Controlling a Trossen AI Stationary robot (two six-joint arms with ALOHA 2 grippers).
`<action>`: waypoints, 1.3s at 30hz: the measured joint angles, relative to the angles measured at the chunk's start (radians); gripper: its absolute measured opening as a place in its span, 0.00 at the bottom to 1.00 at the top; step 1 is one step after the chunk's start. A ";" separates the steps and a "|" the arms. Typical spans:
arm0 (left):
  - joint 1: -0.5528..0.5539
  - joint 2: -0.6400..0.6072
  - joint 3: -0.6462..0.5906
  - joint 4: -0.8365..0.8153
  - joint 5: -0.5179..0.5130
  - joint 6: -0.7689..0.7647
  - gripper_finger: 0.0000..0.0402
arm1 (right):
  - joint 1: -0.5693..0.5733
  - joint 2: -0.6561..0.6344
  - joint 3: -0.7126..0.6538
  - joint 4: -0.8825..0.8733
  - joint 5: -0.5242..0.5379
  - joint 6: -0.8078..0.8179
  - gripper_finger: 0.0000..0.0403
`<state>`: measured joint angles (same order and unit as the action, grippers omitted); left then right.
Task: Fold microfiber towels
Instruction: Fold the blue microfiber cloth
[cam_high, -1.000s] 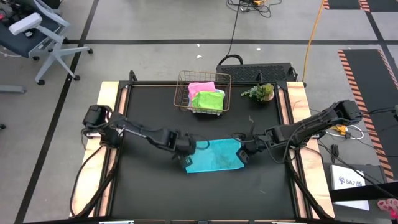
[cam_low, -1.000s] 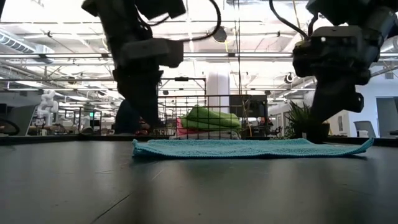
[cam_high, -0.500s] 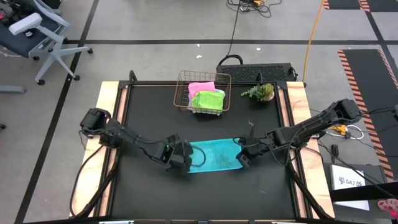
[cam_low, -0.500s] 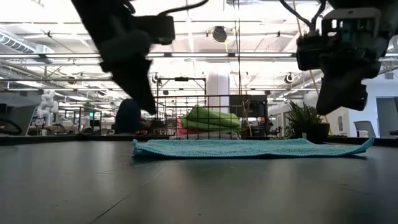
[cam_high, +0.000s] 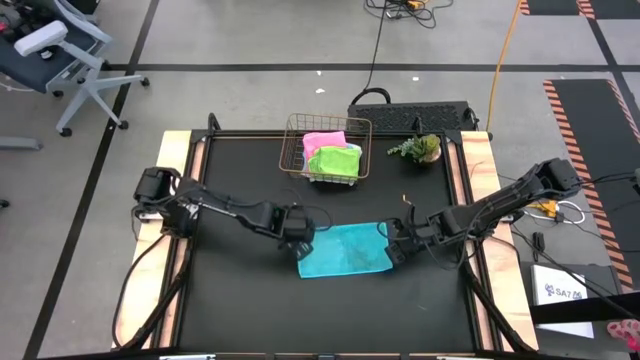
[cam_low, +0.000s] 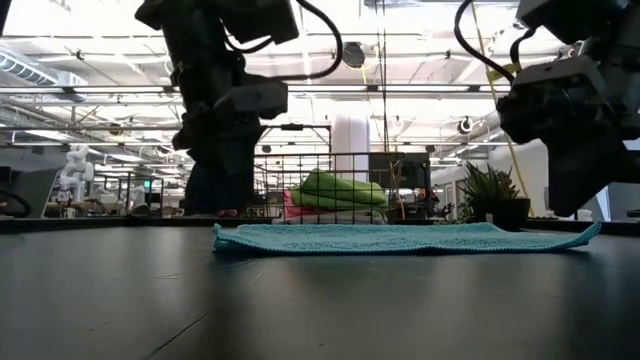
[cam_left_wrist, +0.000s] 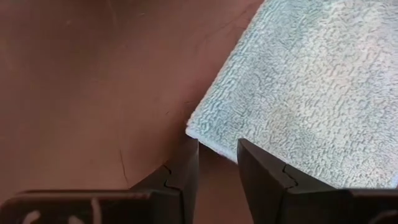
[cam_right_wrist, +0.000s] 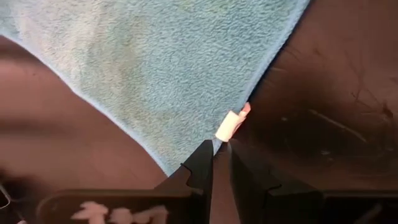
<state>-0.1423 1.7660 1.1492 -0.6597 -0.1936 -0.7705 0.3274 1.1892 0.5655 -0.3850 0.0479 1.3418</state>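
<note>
Copper wire basket (cam_high: 325, 150) at the far side of the tabletop (cam_high: 240, 300), holding a pink towel (cam_high: 322, 141) and a lime green towel (cam_high: 334, 161). Out in the middle, a cyan-blue towel (cam_high: 345, 250) lies flat, open black surface all around it. Left gripper (cam_high: 298, 240) is at the towel's left edge, jaws spread with a gap over a corner. Right gripper (cam_high: 398, 245) is at the right edge, jaws almost pressed together, hovering just above the hem by the small white tag (cam_right_wrist: 229, 126). Potted plant (cam_high: 420, 148) stands right of the basket.
</note>
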 joint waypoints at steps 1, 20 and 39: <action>0.004 0.000 0.000 -0.003 0.001 0.000 0.28 | 0.003 0.000 0.000 0.001 0.000 0.000 0.09; 0.065 0.000 0.000 -0.003 0.058 0.120 0.28 | 0.002 0.000 0.000 0.008 0.003 0.000 0.10; 0.106 0.009 -0.099 0.103 0.125 0.024 0.28 | 0.002 0.000 0.000 0.014 0.000 -0.026 0.10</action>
<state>-0.0361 1.7748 1.0500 -0.5564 -0.0690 -0.7467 0.3294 1.1896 0.5656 -0.3706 0.0483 1.3163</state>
